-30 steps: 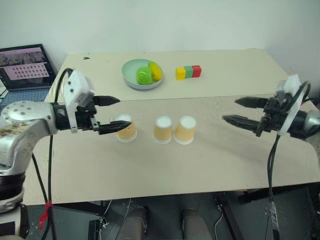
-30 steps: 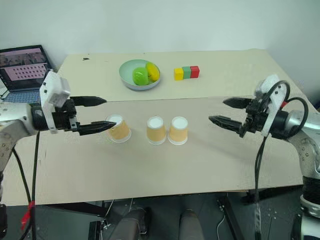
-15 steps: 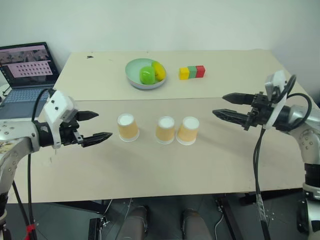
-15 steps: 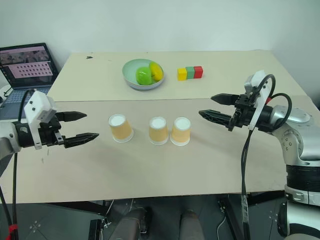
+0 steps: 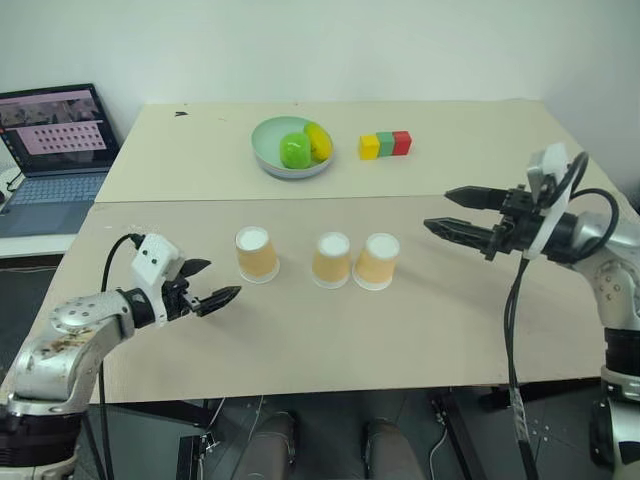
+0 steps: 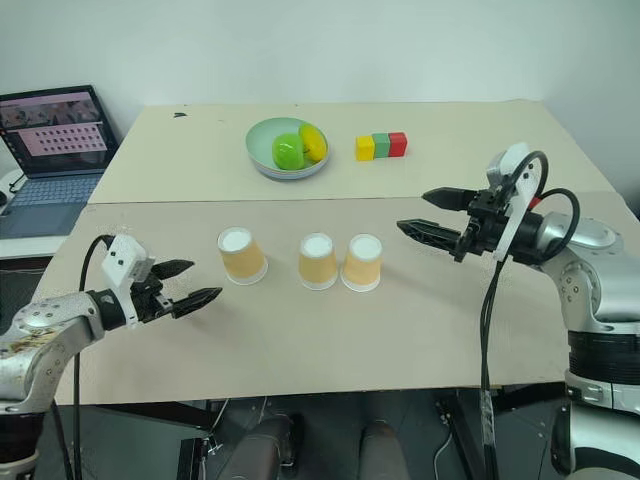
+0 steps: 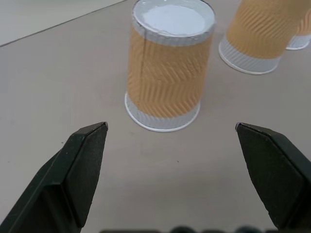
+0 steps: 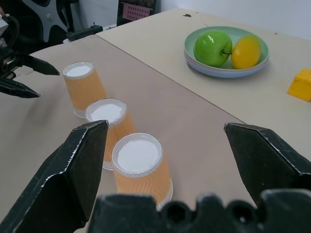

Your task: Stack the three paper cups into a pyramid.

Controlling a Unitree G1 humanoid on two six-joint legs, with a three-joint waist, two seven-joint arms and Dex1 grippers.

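Note:
Three paper cups stand upside down in a row mid-table: the left cup a little apart, the middle cup and the right cup close together. My left gripper hovers low over the table, left of and nearer than the left cup, open and empty, pointing at it. In the left wrist view the left cup stands just beyond the spread fingers. My right gripper is open and empty, raised to the right of the right cup and pointing toward the row.
A pale green bowl holding a green apple and a yellow fruit sits at the back, with a yellow-green-red block row beside it. A laptop stands off the table's left side. A seam crosses the tabletop behind the cups.
My left gripper has sunk toward the table and drawn back to the left from the left cup, staying open. The right gripper has moved a little toward the cups. The cups have not moved.

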